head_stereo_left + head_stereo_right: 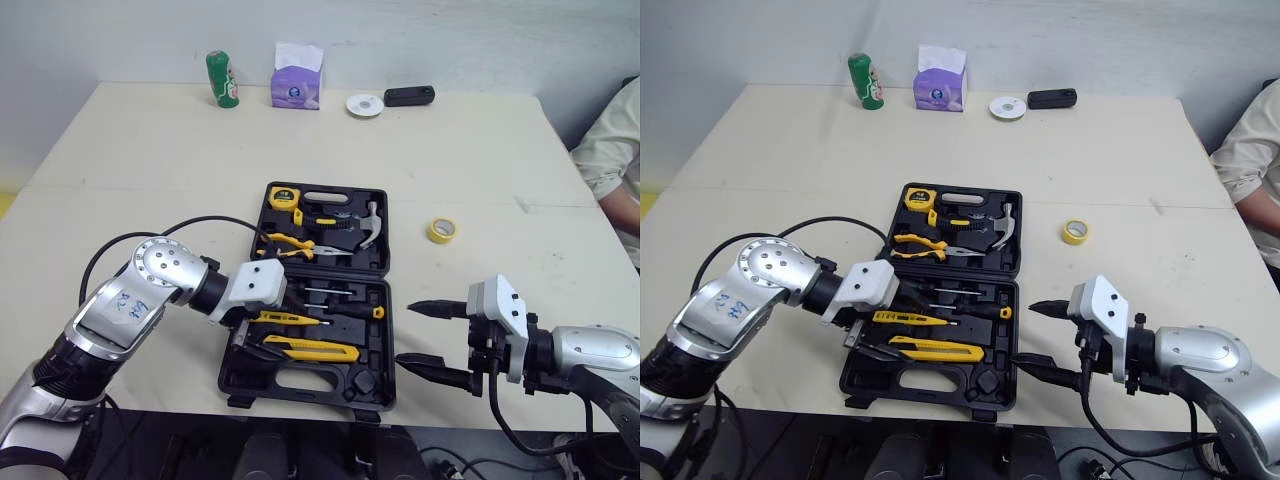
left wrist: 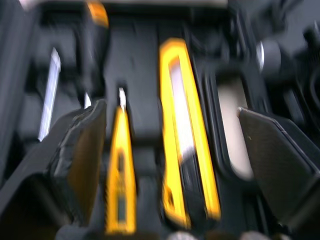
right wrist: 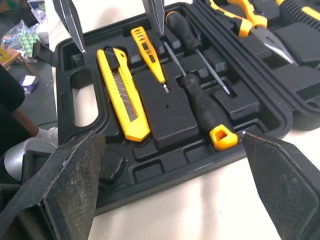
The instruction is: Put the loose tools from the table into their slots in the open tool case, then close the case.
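Note:
The black tool case (image 1: pixel 300 382) lies open near the table's front edge. Its far half holds a tape measure (image 1: pixel 283 196), pliers (image 1: pixel 290 241) and a hammer (image 1: pixel 368 225). The near half holds screwdrivers (image 3: pixel 205 112), a yellow tester pen (image 1: pixel 285 319) and a yellow utility knife (image 1: pixel 310 348). My left gripper (image 2: pixel 170 110) hangs open over the near half's left side, its fingers straddling the pen (image 2: pixel 120 165) and knife (image 2: pixel 185 140). My right gripper (image 1: pixel 404 334) is open and holds nothing, just right of the case. A yellow tape roll (image 1: pixel 442 230) lies loose on the table to the case's right.
Along the far edge stand a green can (image 1: pixel 222 79), a purple tissue pack (image 1: pixel 297 80), a white disc (image 1: pixel 365 105) and a black device (image 1: pixel 409 96). A person's sleeve (image 1: pixel 615 150) shows at the right edge. The case sits close to the table's front edge.

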### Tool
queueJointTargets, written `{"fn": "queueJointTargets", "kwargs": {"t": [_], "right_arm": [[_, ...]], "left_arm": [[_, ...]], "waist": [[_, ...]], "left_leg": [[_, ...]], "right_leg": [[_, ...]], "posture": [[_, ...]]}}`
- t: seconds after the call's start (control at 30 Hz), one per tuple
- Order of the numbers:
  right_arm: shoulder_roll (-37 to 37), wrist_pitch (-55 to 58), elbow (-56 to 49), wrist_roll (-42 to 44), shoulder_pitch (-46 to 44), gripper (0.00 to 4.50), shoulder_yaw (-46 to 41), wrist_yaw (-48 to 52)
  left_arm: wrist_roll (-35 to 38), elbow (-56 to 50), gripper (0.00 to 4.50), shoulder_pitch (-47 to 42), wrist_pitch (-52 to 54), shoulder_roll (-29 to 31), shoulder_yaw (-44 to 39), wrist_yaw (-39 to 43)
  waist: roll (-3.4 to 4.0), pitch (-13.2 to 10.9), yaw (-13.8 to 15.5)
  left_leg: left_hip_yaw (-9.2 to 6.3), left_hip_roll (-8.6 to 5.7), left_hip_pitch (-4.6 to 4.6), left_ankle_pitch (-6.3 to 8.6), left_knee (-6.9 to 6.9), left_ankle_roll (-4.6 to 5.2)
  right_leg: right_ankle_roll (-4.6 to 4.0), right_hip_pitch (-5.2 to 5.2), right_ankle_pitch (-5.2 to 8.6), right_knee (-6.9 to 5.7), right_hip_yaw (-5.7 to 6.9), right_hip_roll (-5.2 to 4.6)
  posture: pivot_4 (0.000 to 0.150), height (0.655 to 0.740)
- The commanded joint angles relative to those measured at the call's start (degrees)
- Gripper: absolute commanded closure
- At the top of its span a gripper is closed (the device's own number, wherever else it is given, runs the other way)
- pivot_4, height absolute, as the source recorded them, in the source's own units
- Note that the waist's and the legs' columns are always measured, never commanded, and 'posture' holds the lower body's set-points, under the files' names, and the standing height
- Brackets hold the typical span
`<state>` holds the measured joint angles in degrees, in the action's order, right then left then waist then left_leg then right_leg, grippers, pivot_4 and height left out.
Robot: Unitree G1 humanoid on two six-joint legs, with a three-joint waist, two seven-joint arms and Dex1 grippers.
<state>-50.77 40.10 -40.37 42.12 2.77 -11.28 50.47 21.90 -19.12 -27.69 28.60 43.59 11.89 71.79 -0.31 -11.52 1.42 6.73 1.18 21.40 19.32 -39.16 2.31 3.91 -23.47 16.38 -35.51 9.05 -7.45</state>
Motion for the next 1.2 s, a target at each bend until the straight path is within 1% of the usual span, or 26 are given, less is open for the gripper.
{"fn": "queueJointTargets", "kwargs": {"t": [0.03, 0.07, 0.1, 0.13, 0.17, 0.23, 0.4, 0.7, 0.9, 1.03, 1.13, 1.2], "right_arm": [[-0.3, 0.3, -2.5, 2.4, -0.3, 0.00, -0.5, 0.3], [-0.4, 0.4, -2.5, 2.6, -0.3, 0.00, -0.6, 0.3], [-0.6, 0.4, -2.5, 2.7, -0.4, 0.00, -0.7, 0.3], [-0.7, 0.4, -2.4, 2.7, -0.5, 0.00, -0.8, 0.3], [-0.9, 0.4, -2.4, 2.7, -0.5, 0.00, -0.8, 0.3], [-1.1, 0.5, -2.5, 2.8, -0.4, 0.00, -0.8, 0.2], [-1.2, 0.7, -3.3, 2.4, -0.9, 0.00, 1.1, -0.3], [-1.4, 1.3, -3.1, 2.5, -3.0, 0.00, 2.1, -0.8], [-1.4, 1.8, -3.6, 2.6, -2.8, 0.00, 2.2, -1.2], [-1.6, 1.4, -2.7, 1.7, -4.1, 0.00, 3.2, -1.0], [-1.8, 1.4, -2.6, 2.1, -4.4, 0.00, 2.9, -0.9], [-1.9, 1.4, -2.8, 2.0, -3.6, 0.00, 2.9, -0.9]], "left_arm": [[2.6, 2.5, 1.75, 5.1, -7.9, -2.2, -3.6, 1.2], [2.0, 3.5, 2.43, 6.6, -10.2, -2.7, -3.7, 1.2], [1.7, 4.1, 2.63, 7.8, -12.4, -3.2, -3.6, 1.7], [1.8, 4.4, 3.20, 8.6, -13.5, -3.5, -3.5, 2.2], [2.3, 4.5, 3.68, 9.3, -13.2, -4.0, -3.6, 1.8], [3.1, 4.6, 4.47, 10.3, -12.5, -4.5, -3.6, 1.3], [3.9, 4.7, 4.47, 12.3, -9.7, -4.9, -2.9, 0.6], [-0.5, 6.4, 4.47, 11.4, -10.1, -4.3, -0.2, -0.8], [-4.7, 6.2, 4.47, 11.9, -7.3, -1.6, 3.5, -0.9], [-10.8, 9.8, 4.47, 11.4, -10.6, -0.5, 7.0, -2.6], [-11.8, 11.0, 4.47, 11.5, -10.5, -0.9, 7.4, -3.9], [-12.7, 11.0, 4.47, 12.9, -11.7, -0.3, 8.0, -4.2]], "waist": [[0.00, 0.0, -0.1], [0.00, 0.0, -0.1], [-0.01, 0.0, -0.1], [-0.01, 0.0, 0.0], [-0.01, 0.0, 0.0], [-0.01, 0.0, 0.0], [-0.01, 0.0, 0.1], [-0.01, 0.0, 0.0], [0.01, 0.0, -0.1], [0.08, 0.1, -0.1], [0.22, 0.4, 0.0], [0.18, 0.4, -0.1]], "left_leg": [[0.00, 0.01, 0.00, 0.00, 0.00, 0.00], [0.02, 0.00, -0.04, -0.01, 0.00, -0.01], [0.02, 0.00, -0.05, -0.02, 0.00, -0.02], [0.02, 0.00, -0.06, -0.06, 0.00, -0.03], [0.02, -0.01, -0.10, -0.06, 0.00, -0.02], [0.02, -0.03, -0.09, -0.05, 0.00, -0.01], [-0.01, -0.03, -0.08, -0.04, 0.00, 0.01], [-0.01, -0.03, -0.10, -0.04, 0.00, 0.00], [0.00, -0.03, -0.12, -0.04, 0.00, 0.00], [0.01, -0.02, -0.21, -0.04, 0.02, -0.01], [0.01, -0.02, -0.25, -0.03, 0.02, 0.00], [0.01, 0.00, -0.25, -0.02, 0.02, 0.00]], "right_leg": [[0.00, 0.00, 0.00, 0.01, 0.01, 0.01], [0.00, 0.00, 0.00, -0.02, 0.00, 0.01], [0.00, 0.01, 0.00, -0.01, 0.00, 0.01], [0.00, 0.03, 0.00, -0.02, 0.01, 0.01], [-0.01, 0.03, 0.00, 0.03, -0.01, -0.02], [-0.01, 0.03, 0.00, 0.12, -0.01, -0.06], [-0.01, 0.03, 0.00, 0.11, -0.01, -0.07], [-0.01, 0.02, 0.00, 0.10, -0.02, -0.08], [-0.01, 0.03, 0.00, 0.10, -0.03, -0.08], [-0.02, 0.08, 0.01, 0.09, -0.05, -0.07], [-0.02, 0.12, 0.01, 0.10, -0.06, -0.10], [-0.02, 0.12, 0.01, 0.11, -0.06, -0.09]], "posture": [[0.150, 0.7316], [0.150, 0.7316], [0.150, 0.7316], [0.150, 0.7316], [0.150, 0.7316], [0.150, 0.7316], [0.150, 0.7316], [0.150, 0.7316], [0.150, 0.7316], [0.150, 0.7316], [0.150, 0.7316], [0.150, 0.7316]]}}
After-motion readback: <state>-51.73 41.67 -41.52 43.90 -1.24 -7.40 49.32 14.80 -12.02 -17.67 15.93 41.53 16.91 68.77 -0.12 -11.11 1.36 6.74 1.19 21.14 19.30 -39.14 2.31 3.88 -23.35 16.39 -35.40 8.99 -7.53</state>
